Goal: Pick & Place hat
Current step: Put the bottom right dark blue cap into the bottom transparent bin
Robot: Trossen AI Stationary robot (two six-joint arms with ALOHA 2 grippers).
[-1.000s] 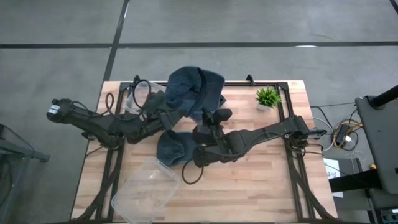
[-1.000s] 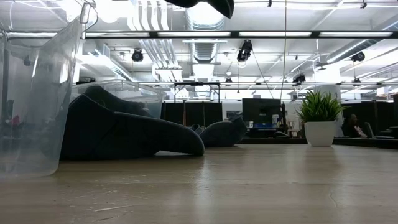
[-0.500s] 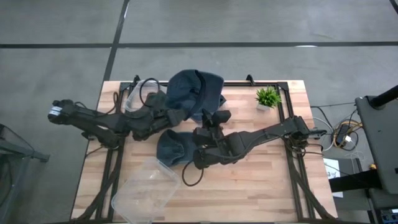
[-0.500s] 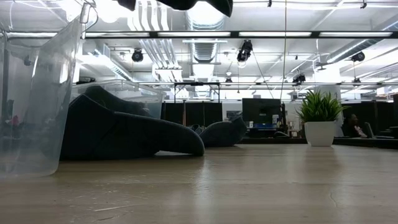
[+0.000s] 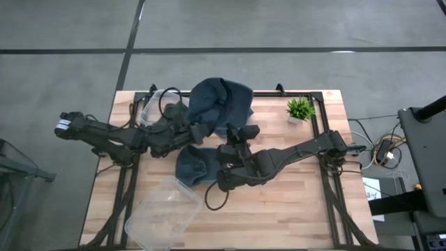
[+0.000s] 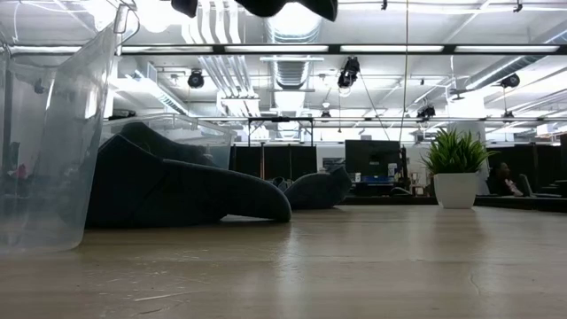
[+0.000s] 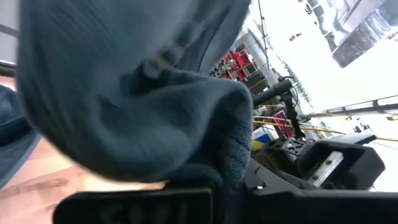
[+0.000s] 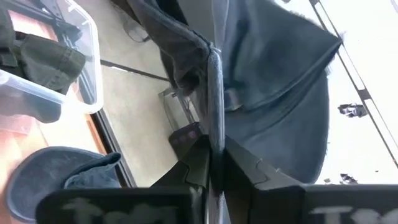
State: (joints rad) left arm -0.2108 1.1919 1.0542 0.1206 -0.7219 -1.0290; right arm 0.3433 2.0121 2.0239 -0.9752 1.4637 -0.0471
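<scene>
Two dark robot arms meet over the middle of a wooden tabletop [image 5: 293, 195], each gripping a dark blue cloth hat [image 5: 219, 104] raised above the far edge. The left pincer [image 5: 196, 131] reaches in from the left edge and is pinching the hat's cloth, the fabric bunched right over its fingers in the left wrist view. The right pincer [image 5: 240, 132], reaching in from the right edge, is clamped on a fold of the same hat, as its own wrist camera shows. A second dark hat [image 5: 191, 167] lies flat on the tabletop just below the pincers. A clear plastic bin [image 5: 162, 216] sits upright at the near left corner, another clear container [image 5: 150, 108] rests at the far left corner, and a small potted plant [image 5: 300, 109] stands near the far right corner.
</scene>
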